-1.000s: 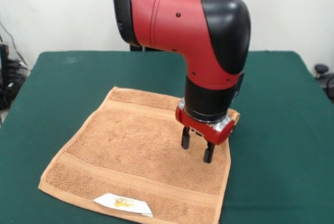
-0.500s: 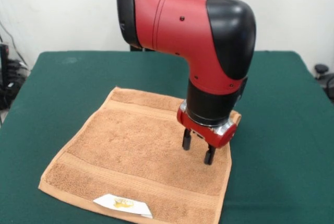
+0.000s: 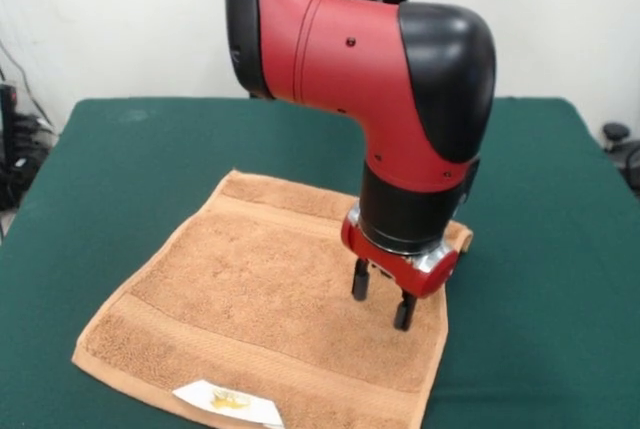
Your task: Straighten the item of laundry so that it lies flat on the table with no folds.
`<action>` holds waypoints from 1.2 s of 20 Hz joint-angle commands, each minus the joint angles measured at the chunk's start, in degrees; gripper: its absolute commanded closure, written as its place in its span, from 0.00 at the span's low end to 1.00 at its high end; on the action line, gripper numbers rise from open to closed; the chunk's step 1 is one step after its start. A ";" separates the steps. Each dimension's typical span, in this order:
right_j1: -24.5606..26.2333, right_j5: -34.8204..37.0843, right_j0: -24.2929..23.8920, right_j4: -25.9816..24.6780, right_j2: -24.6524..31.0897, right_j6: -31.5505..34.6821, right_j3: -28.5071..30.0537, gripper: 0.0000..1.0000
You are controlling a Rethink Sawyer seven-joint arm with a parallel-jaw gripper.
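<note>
The orange-tan towel [image 3: 260, 299] lies spread on the dark green table [image 3: 130, 169], roughly square, with border bands along its near and far edges. A white label with a yellow mark [image 3: 228, 404] sits at its near edge. The gripper [image 3: 381, 304] hangs from the red and black arm over the towel's right side. Its two black fingers [image 3: 360, 281] point down and stand apart, with nothing between them. Their tips are at or just above the cloth. The towel's far right corner is partly hidden behind the arm.
Green table surface extends well beyond the towel to the left, right and far side. Dark equipment shows off the table at the left edge [image 3: 12, 149] and right edge [image 3: 620, 144].
The arm and gripper have shifted slightly right and toward the camera. The towel has slid the same way; its far edge sits lower and the label is closer to the bottom.
</note>
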 commanded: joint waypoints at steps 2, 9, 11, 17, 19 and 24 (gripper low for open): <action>16.14 -11.19 4.41 5.31 2.74 17.74 -9.76 0.00; 19.79 -12.32 5.45 7.72 -0.75 18.39 -13.35 0.00; 19.31 -12.56 5.42 8.23 -0.36 17.89 -12.58 0.00; 15.51 -12.68 5.33 9.98 3.45 16.75 -6.35 0.00; 14.69 -12.88 5.33 10.58 4.27 16.38 -4.77 0.00; 15.55 -15.10 5.55 11.02 3.95 15.89 -4.79 0.00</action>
